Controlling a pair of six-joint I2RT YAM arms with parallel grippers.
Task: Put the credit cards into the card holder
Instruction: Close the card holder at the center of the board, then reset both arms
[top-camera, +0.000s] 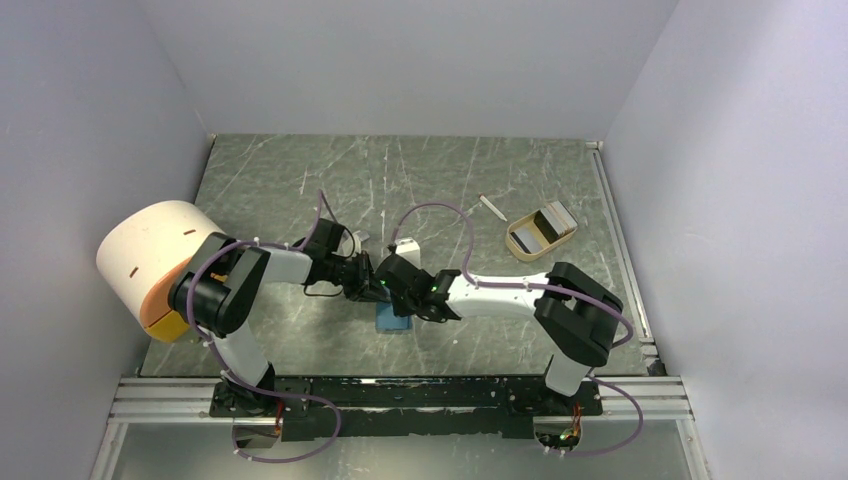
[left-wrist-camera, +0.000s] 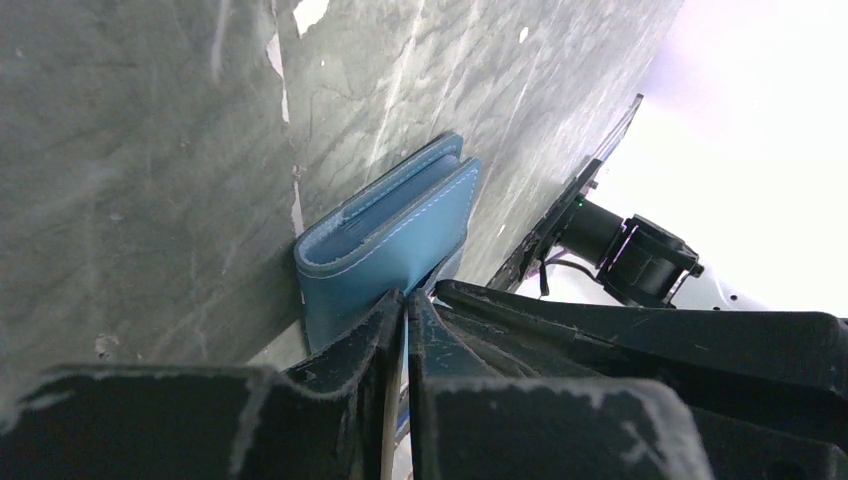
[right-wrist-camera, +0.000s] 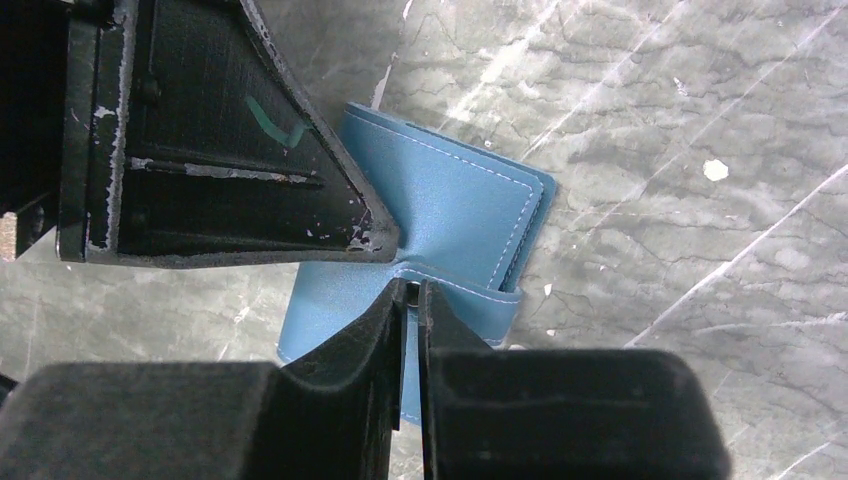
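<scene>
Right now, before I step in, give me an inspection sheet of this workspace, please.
Surface: dark green marbled table top, pale streaks and scuffs.
Job's things: card holder folded over, on the table between the two arms; credit cards in the tan tray, far right.
Clutter: white stick beside the tray; large cream drum with an orange end at the left edge.
Tools: left tool and right tool each shut at the strap of the card holder.
Cables: purple cables loop over both arms.
Surroundings: plain pale walls on three sides.
</scene>
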